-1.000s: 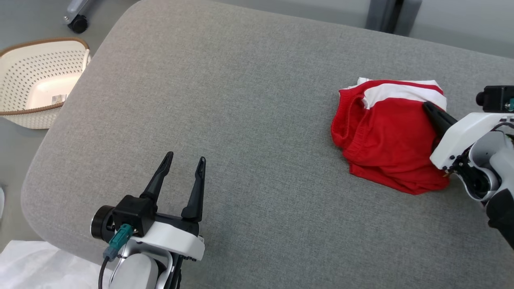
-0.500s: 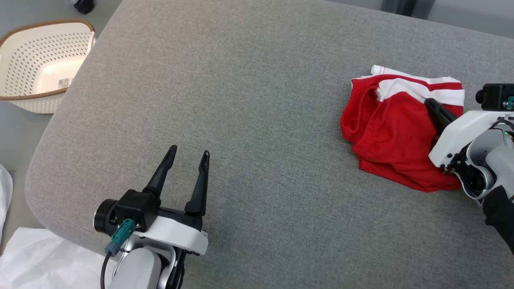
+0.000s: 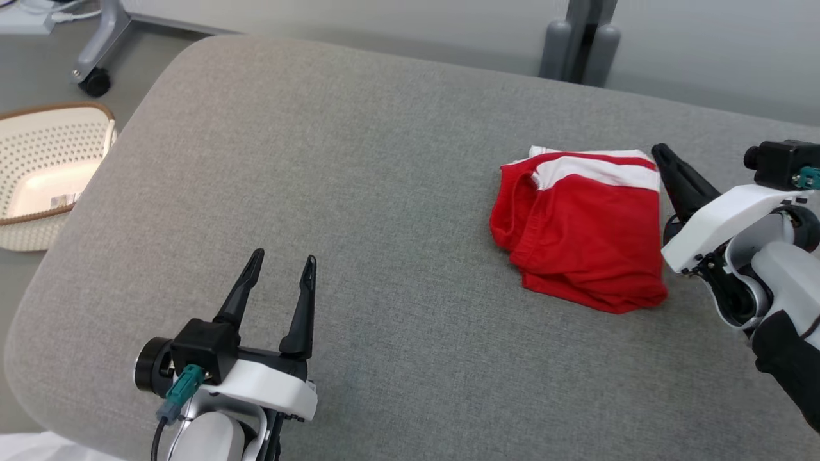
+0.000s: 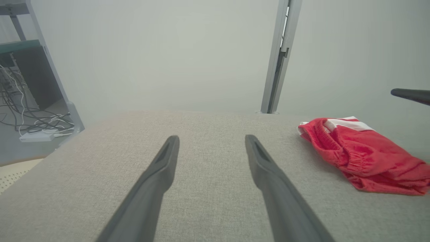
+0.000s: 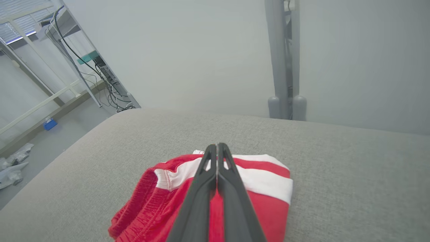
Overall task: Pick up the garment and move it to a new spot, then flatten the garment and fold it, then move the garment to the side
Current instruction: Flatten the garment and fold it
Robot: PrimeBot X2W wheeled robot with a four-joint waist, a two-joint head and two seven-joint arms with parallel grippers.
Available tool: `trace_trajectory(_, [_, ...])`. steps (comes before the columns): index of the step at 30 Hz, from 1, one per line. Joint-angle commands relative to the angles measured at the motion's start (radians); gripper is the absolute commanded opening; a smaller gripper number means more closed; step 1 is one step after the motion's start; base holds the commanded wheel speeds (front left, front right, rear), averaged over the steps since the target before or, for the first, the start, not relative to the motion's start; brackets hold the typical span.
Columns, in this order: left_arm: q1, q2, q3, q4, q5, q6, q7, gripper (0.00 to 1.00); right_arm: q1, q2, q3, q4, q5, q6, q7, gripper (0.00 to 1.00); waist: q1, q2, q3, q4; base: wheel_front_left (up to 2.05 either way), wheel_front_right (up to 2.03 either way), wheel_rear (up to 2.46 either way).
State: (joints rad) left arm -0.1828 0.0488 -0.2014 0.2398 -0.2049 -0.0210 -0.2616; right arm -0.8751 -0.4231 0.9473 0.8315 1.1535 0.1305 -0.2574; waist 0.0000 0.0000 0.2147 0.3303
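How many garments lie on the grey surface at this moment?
1. A red garment with white stripes lies on the right part of the grey surface, near the shut right gripper. Another piece could be hidden under it.

Grey fabric-covered table (image 3: 359,192), rounded corners, fine weave. Red garment (image 3: 583,237), white band at far edge, lies folded on right half.

This looks like a lab or test room, not a home. There is a big grey padded table (image 3: 384,192), bare grey walls (image 4: 168,50), a metal post (image 4: 278,57), a metal rack (image 5: 84,58) with tangled wires (image 4: 47,125), and a rolling stand (image 3: 102,32).
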Motion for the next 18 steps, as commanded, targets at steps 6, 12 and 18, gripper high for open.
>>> trace_trajectory(6, [0.051,0.004,0.044,-0.006,0.017,0.005,-0.003,1.00,0.161,-0.006,-0.277,-0.128,-0.344,0.000,-0.008,0.00,0.0000,0.0000,-0.123,-0.099,0.00,0.00,0.00])
trace_trajectory(12, [0.087,0.004,0.072,-0.007,0.024,0.002,-0.003,1.00,0.399,0.108,-0.618,-0.275,-0.699,0.000,-0.008,0.00,0.0000,0.0000,-0.175,-0.149,0.00,0.00,0.00])
trace_trajectory(18, [0.118,0.004,0.067,-0.002,0.008,-0.005,-0.003,1.00,0.597,0.247,-0.829,-0.397,-0.893,0.000,-0.008,0.00,0.0000,0.0000,-0.202,-0.181,0.00,0.00,0.00])
